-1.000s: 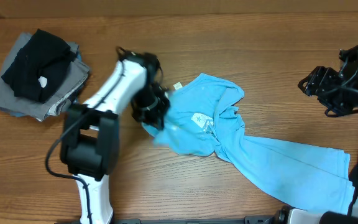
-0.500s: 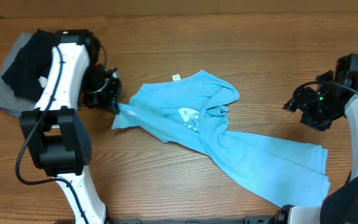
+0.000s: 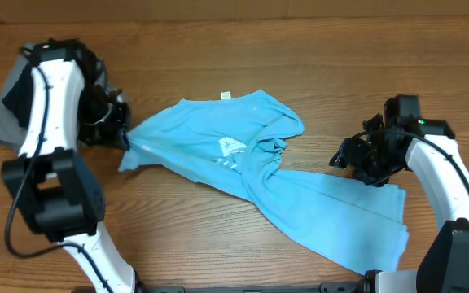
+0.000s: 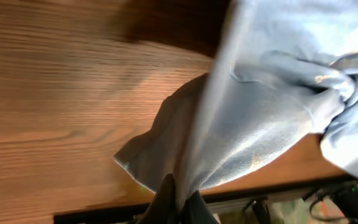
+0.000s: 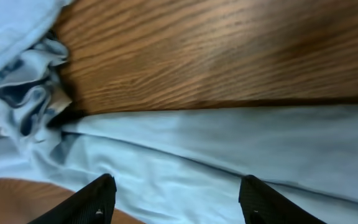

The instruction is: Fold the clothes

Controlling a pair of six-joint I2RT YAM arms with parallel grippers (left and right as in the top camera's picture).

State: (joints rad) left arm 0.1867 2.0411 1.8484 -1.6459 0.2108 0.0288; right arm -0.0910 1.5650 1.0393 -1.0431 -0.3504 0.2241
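With the left gripper (image 3: 122, 136) clamped on the light blue T-shirt (image 3: 194, 134) at nine o'clock, the right gripper (image 3: 342, 159), jaws apart at three o'clock, should pinch and stretch it flat.

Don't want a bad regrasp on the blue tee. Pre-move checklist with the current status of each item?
1. Left gripper shut on the T-shirt edge: ok.
2. Right gripper open, nothing between its fingers: ok.
3. Right gripper above the T-shirt's lower half: ok. Whether it touches the cloth: it does not.
4. T-shirt lying flat: not ok, it is bunched and twisted across the middle.
5. T-shirt apart from the black and grey pile: ok.
6. White tag in view at the upper edge: ok.
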